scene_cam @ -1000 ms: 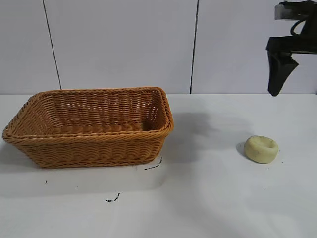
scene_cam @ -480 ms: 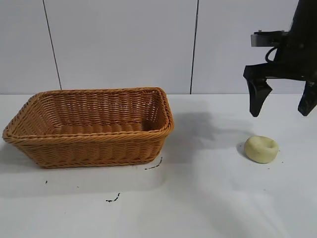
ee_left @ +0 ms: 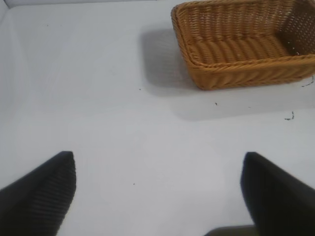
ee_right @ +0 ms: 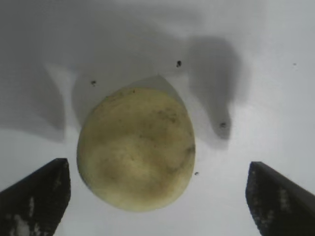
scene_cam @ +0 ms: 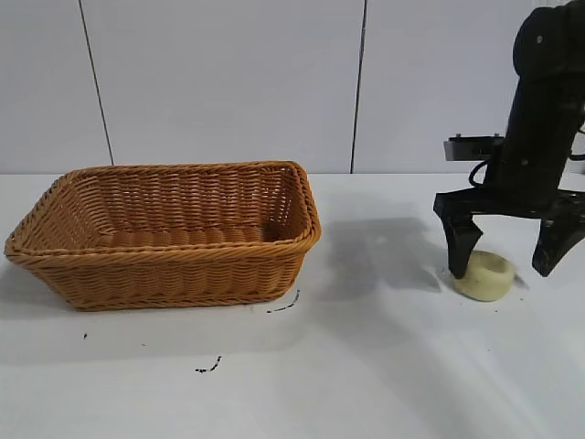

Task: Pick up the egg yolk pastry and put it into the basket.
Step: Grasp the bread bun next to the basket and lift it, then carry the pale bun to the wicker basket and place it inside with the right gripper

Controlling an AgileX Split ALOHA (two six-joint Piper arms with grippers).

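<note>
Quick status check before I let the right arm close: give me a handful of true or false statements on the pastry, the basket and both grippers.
1. The right gripper is open, straddling the egg yolk pastry. True.
2. The pastry is lifted off the table. False: it rests on the table.
3. The basket already holds the pastry. False: the basket shows nothing inside.
4. The left gripper is open above bare table, away from the basket. True.
5. The right gripper's fingers clamp the pastry. False: gaps show on both sides.

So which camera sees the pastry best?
The right wrist view: the pastry fills the picture, seen from above between the open right claw. The exterior view shows it small, partly behind one finger. The left wrist view misses it.
</note>
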